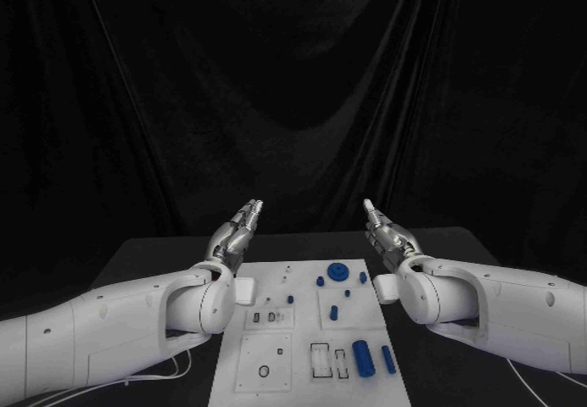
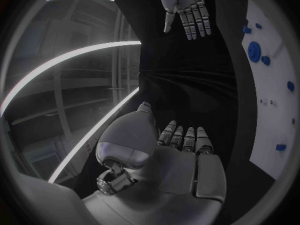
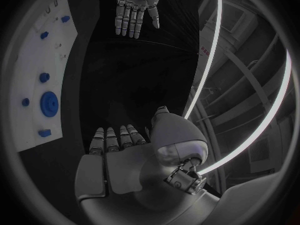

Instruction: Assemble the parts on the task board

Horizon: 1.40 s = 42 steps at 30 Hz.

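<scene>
The white task board (image 1: 306, 373) lies in the middle of the black table. Several small blue parts sit on it: a round disc (image 1: 337, 273), a short peg (image 1: 334, 312) and a long cylinder (image 1: 361, 356) nearer me. My left hand (image 1: 236, 229) is raised above the board's far left corner, fingers straight and together, holding nothing. My right hand (image 1: 385, 231) is raised above the far right corner in the same pose, also empty. In the left wrist view my left hand (image 2: 181, 145) faces the right hand (image 2: 186, 10). The right wrist view has the right hand (image 3: 122, 145), left hand (image 3: 134, 7) and board (image 3: 37, 75).
The board carries rectangular slots (image 1: 321, 360) and a small ring outline (image 1: 265, 371) near its front. Black table (image 1: 147, 254) surrounds the board on both sides, and a dark curtain hangs behind. White cables (image 1: 171, 369) run along the table beside my left arm.
</scene>
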Each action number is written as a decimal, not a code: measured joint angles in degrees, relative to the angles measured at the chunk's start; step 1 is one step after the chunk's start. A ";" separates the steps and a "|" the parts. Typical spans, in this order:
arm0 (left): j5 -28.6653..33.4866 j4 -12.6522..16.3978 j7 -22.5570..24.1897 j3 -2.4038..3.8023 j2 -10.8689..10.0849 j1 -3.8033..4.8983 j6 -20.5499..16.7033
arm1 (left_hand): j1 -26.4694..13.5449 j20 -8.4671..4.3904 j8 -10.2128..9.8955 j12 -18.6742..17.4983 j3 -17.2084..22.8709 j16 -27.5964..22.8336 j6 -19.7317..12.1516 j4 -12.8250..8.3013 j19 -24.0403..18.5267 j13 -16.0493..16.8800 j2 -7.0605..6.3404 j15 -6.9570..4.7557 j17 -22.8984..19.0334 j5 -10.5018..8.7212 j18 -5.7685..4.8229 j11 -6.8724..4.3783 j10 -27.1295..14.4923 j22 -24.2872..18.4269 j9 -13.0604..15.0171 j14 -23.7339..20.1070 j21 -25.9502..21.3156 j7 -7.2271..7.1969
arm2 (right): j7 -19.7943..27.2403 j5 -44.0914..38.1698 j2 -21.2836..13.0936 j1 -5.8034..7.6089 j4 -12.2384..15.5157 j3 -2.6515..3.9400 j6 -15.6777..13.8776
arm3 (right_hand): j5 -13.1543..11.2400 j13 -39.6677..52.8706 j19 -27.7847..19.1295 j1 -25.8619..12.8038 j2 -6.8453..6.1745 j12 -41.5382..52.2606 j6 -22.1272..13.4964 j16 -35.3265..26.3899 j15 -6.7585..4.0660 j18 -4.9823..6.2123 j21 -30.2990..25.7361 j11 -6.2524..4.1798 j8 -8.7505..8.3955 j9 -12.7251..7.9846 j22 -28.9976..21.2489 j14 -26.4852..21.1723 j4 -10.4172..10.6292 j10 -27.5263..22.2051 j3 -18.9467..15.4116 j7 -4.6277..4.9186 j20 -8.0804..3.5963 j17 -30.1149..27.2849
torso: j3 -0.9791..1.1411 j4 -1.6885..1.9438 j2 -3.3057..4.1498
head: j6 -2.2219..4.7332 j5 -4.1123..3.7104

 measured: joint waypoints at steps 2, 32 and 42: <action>1.55 -0.23 0.86 -0.58 0.13 0.49 1.84 | 0.13 0.00 0.00 0.00 -0.14 0.00 0.00 0.14 0.00 0.00 0.13 0.00 0.00 0.00 0.00 -0.04 0.04 0.00 0.00 0.00 0.00 0.00 | -0.60 0.91 0.04 0.18 -0.10 -0.16 1.03 | 0.00 0.00 0.00 0.06 -0.06 0.00 0.00 0.00 0.00 0.00 0.00 0.00 0.00 0.00 0.00 0.00 0.00 0.00 0.00 0.00 0.00 0.00 | 0.00 0.00 -0.01 | 0.00 0.00; 6.87 -4.32 4.24 -1.15 0.38 1.07 13.17 | 0.65 0.01 -1.12 -0.28 -0.13 0.00 -3.92 0.13 0.00 -0.07 -0.39 0.01 -0.03 -1.18 0.90 -3.00 -0.25 0.02 -0.58 0.00 0.00 -3.68 | -3.88 1.50 -0.56 0.23 -2.63 -0.19 10.68 | -1.84 -0.02 -0.05 1.60 -1.61 0.22 0.41 0.00 0.01 0.06 0.00 2.54 0.00 0.05 0.01 0.00 -0.27 -0.18 -0.59 1.88 3.14 0.00 | -0.08 0.28 0.59 | -3.07 0.62; 4.40 -4.59 4.30 -1.15 -1.31 1.07 13.38 | 1.91 0.01 -1.12 -0.28 -0.13 0.00 -3.69 0.13 0.00 -0.07 -0.92 0.01 -0.02 -1.17 0.90 -3.00 -0.25 0.03 -0.58 0.00 0.00 -3.45 | -3.66 -8.25 -0.81 0.96 -3.73 -0.22 13.00 | -2.23 -0.02 -0.08 2.25 -2.21 0.22 0.49 0.00 0.01 0.90 0.00 2.81 0.00 0.05 -0.02 0.00 -0.31 -0.10 -0.64 2.20 4.24 0.00 | -0.09 0.28 0.62 | -4.87 0.76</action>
